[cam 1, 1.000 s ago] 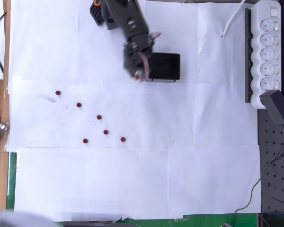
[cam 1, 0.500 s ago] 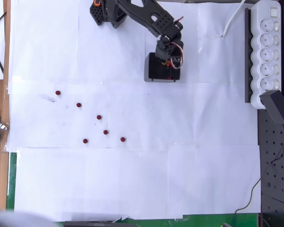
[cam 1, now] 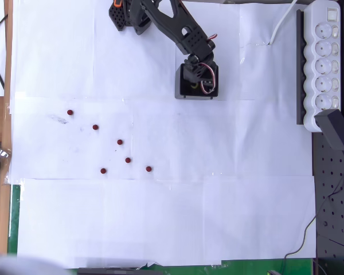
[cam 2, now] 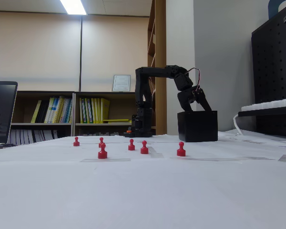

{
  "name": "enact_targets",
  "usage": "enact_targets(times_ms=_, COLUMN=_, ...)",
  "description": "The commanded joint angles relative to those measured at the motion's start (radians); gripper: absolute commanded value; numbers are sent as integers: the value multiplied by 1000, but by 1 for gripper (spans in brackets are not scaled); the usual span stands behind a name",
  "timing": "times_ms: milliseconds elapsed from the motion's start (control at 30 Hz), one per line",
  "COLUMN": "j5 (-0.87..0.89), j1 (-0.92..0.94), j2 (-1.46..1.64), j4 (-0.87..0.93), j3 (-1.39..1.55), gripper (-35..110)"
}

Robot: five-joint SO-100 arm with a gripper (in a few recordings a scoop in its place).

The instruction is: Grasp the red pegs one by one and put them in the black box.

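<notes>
My robot arm [cam 1: 172, 26] is all black, w/ chunky boxy links. In the overhead view I see 1 small orange bit [cam 1: 117, 3] by the base at the top, and the base block has rows of little holes. Thin red and white wires [cam 1: 205, 71] loop out near the wrist; in the fixed view they make a small arc. The gripper [cam 2: 196, 106] has 2 black fingers [cam 2: 205, 102], pointy like a beak.

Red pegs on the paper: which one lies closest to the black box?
The peg topmost of the middle cluster in the overhead view; the other five sit farther from the black box.
</notes>
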Motion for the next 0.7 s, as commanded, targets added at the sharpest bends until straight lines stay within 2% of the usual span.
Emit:
enact_targets(times_ms=0, j5=34, j1=80, j2=-221, j4=104, j3=190, gripper=21)
enact_targets(times_ms=100, j5=146, j1=178, j2=-321, j4=121, j3=147, gripper=21)
enact_targets(times_ms=200, j5=295, j1=328, j2=-388, j4=29, j3=-52, gripper=21)
enact_targets(times_ms=300, j5=482, j1=477, j2=-359, j4=-187, j3=-301, gripper=21)
enact_targets(times_ms=433, j5=667, j1=586, j2=-279, j4=-529, j3=-565, gripper=20)
enact_targets(times_ms=567, j5=744, j1=624, j2=-199, j4=-839, j3=-715, gripper=17)
enact_targets(times_ms=667, j5=752, j1=627, j2=-137, j4=-933, j3=-738, gripper=17)
